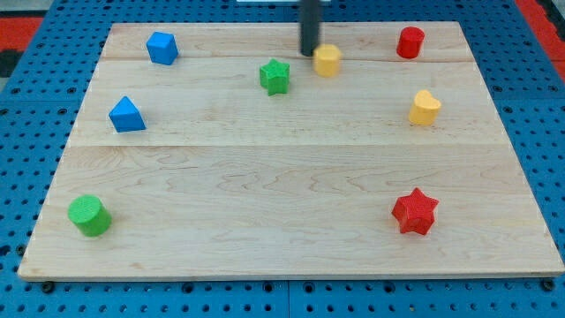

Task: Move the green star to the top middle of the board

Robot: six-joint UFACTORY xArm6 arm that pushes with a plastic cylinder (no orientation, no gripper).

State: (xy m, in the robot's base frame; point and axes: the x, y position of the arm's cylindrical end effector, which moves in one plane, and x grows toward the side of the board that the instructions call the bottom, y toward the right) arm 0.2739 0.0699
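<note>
The green star (275, 76) lies on the wooden board (291, 177), a little left of the middle near the view's top. My tip (309, 54) is at the view's top middle, up and to the right of the green star, apart from it. The tip sits right beside the left edge of a yellow hexagon-like block (327, 60).
A blue block (162, 48) is at the top left, a blue triangular block (127, 115) below it. A red cylinder (410, 42) is at the top right, a yellow heart-like block (425, 108) below it. A green cylinder (89, 215) is bottom left, a red star (415, 212) bottom right.
</note>
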